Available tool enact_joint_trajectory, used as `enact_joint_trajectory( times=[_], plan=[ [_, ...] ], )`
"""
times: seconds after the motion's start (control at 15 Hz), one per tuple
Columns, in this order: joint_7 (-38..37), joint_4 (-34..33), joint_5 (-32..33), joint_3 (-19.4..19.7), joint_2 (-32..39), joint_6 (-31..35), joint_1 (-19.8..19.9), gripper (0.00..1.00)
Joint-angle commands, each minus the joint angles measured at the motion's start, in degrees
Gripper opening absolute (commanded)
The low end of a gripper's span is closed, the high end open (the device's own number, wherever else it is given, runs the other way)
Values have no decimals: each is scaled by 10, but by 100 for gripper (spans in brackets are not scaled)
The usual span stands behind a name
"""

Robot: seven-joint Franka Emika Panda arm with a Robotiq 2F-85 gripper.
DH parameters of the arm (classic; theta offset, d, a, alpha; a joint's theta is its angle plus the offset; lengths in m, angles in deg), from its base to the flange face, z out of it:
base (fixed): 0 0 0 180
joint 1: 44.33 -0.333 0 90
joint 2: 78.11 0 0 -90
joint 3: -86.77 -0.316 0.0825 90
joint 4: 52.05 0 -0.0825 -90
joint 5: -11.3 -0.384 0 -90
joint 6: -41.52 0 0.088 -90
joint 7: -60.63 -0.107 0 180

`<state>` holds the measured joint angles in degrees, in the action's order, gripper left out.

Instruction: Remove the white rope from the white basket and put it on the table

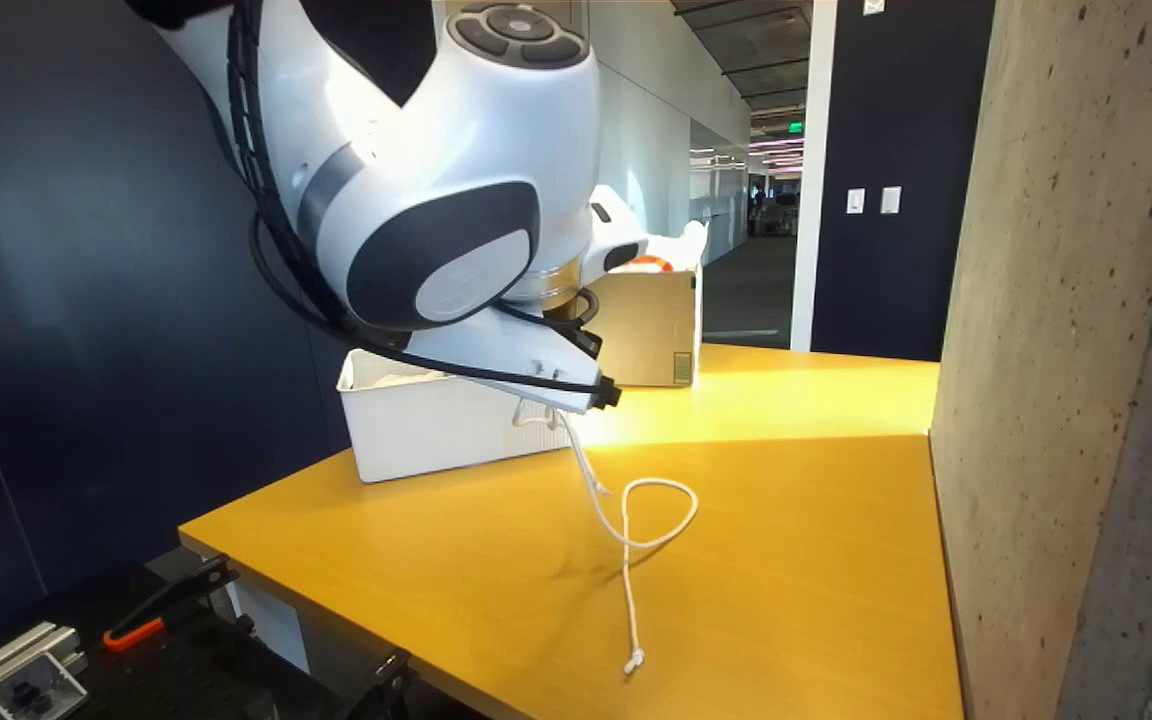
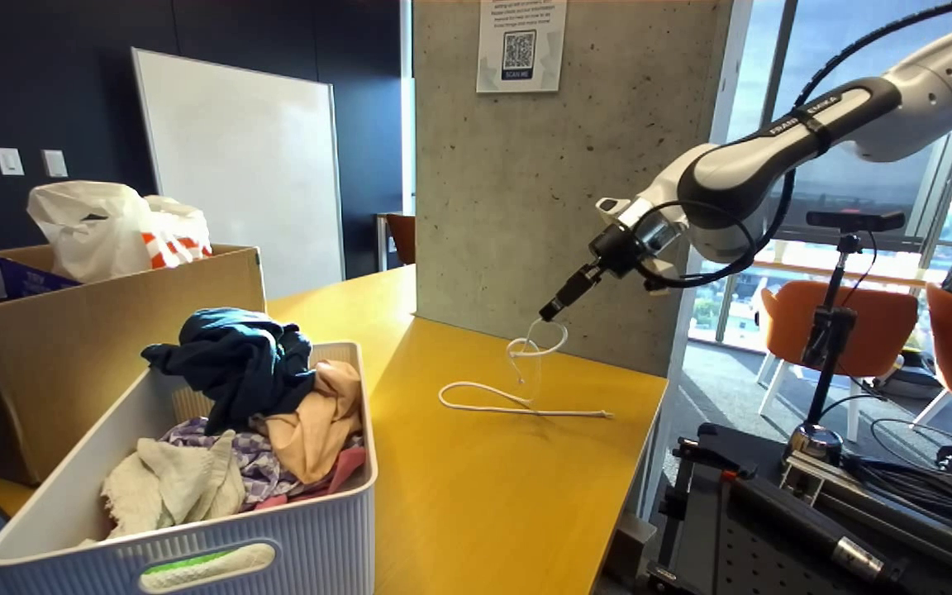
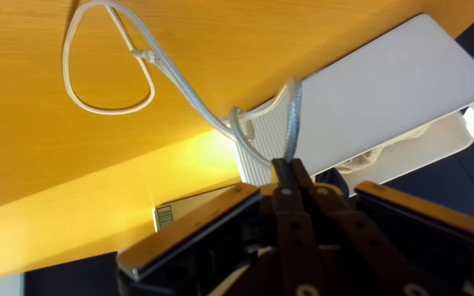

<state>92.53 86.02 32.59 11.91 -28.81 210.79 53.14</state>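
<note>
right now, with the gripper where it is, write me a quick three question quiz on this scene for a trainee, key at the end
1. Fill in the blank: the black two-finger gripper is shut on the ____.
2. True or false: the white plastic bags stick up out of the tan cardboard box.
3. Multiple choice: what colour is the topmost crumpled cloth in the white rectangular basket? (a) peach (b) dark blue (c) bright green

Key: 1. thin white braided rope; 2. true; 3. b
</note>
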Motion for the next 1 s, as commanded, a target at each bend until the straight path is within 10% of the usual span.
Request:
enact_joint_trajectory(
  times=[0.0,0.6,0.67,0.93],
  plan=[
    [100,-18,-9,-41,111,-108,58,1],
    [237,-157,-135,-6,198,-367,-20,1],
    [235,-170,-143,4,190,-376,-38,27],
    [208,-166,-146,32,128,-318,-85,48]
  ],
)
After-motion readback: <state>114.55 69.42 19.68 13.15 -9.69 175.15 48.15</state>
